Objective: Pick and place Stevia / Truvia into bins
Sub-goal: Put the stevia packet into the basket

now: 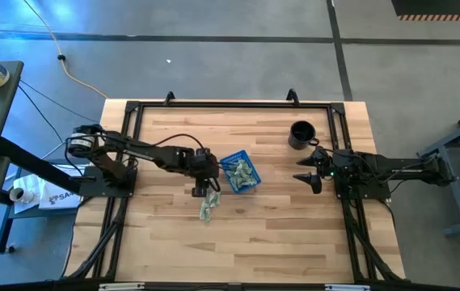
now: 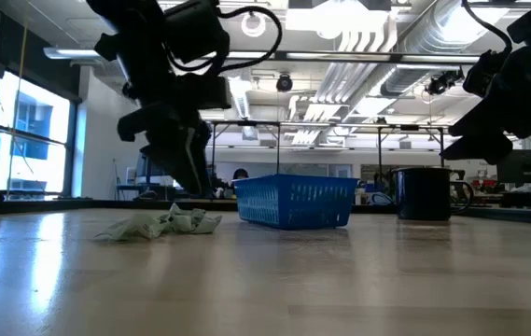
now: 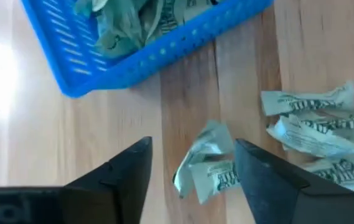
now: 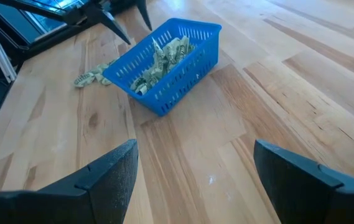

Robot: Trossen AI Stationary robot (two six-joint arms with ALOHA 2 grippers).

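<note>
— Right, where are the Stevia packets (image 1: 207, 208) at this moment?
— A small crumpled heap of them lies on the wooden table (image 1: 278, 234), near the blue tray (image 1: 240, 172) on the side toward the table's front edge. More packets sit inside the tray (image 4: 164, 59) (green and white, jumbled together).
— And the left gripper (image 1: 205, 187)?
— Over the heap, just beside the tray. Its wrist view shows 1 loose packet (image 3: 209, 163) between the 2 dark fingers (image 3: 127, 177), with a gap on the left side only, so the jaws stand apart and pinch nothing. 3 or so others (image 3: 316, 127) lie just off to one side.
— The table itself?
— Pale planks with a black frame along the edges. A black mug (image 1: 301, 134) stands toward the far right, well apart from the tray.
— What about the right gripper (image 1: 309, 176)?
— Parked on the right side near the mug, above the board, fingers spread wide with only bare wood between them.
— And the room?
— Grey floor around the table with a cable across it; from table height you see ceiling ducts (image 2: 405, 47), strip lights and windows (image 2: 22, 131) at the left.
</note>
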